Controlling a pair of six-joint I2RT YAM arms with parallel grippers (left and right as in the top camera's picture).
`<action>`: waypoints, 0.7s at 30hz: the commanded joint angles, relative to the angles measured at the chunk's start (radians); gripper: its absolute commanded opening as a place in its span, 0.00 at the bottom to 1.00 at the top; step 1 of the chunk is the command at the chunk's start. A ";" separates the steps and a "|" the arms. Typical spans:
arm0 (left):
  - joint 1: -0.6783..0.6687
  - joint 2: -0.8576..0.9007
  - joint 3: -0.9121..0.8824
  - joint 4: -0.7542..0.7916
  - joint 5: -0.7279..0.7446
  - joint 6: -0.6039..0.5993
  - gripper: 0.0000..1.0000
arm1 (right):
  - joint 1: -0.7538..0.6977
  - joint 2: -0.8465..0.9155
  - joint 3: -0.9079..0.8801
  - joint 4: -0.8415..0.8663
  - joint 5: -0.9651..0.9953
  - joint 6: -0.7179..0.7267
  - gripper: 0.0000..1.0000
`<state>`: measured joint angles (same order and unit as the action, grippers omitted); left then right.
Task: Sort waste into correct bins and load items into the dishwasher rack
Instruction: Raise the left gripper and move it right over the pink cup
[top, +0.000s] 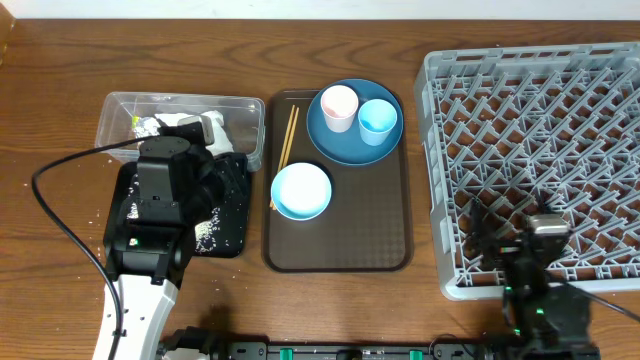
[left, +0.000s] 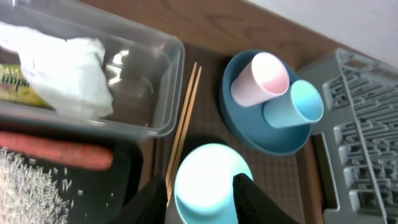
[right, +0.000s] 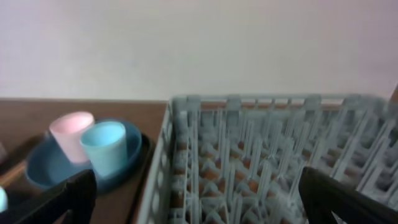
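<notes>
One pale pink cup (top: 338, 105) and one light blue cup (top: 377, 120) stand on the single dark-blue plate (top: 345, 152) at the far end of the brown serving tray (top: 340, 245). One light blue bowl (top: 301, 191) and two wooden chopsticks (top: 288, 140) lie beside them. The left gripper (left: 200, 190) hangs part-open and empty by the clear tub (top: 250, 110) and black tray (top: 238, 200). The right gripper (right: 198, 186), spread wide, is empty over the middle of the grey rack (top: 560, 120).

Bare brown tray (top: 340, 240) in front of the bowl (top: 301, 191); pink cup (top: 339, 106) and blue cup (top: 377, 120) crowd the plate (top: 342, 148); chopsticks (top: 288, 140) lie just beside the tub (top: 258, 130)
</notes>
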<state>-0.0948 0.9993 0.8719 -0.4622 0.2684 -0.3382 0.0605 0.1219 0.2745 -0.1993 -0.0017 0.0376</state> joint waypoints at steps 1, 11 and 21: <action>-0.003 0.002 0.010 0.038 0.037 0.028 0.36 | -0.007 0.119 0.198 -0.048 -0.008 0.010 0.99; -0.003 0.177 0.293 -0.049 0.196 0.031 0.35 | -0.007 0.646 0.813 -0.434 -0.279 0.011 0.99; -0.093 0.567 0.765 -0.327 0.183 0.106 0.36 | -0.008 0.785 0.895 -0.535 -0.500 0.010 0.99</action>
<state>-0.1505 1.4662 1.5444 -0.7673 0.4458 -0.2710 0.0605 0.8848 1.1530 -0.7094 -0.4587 0.0422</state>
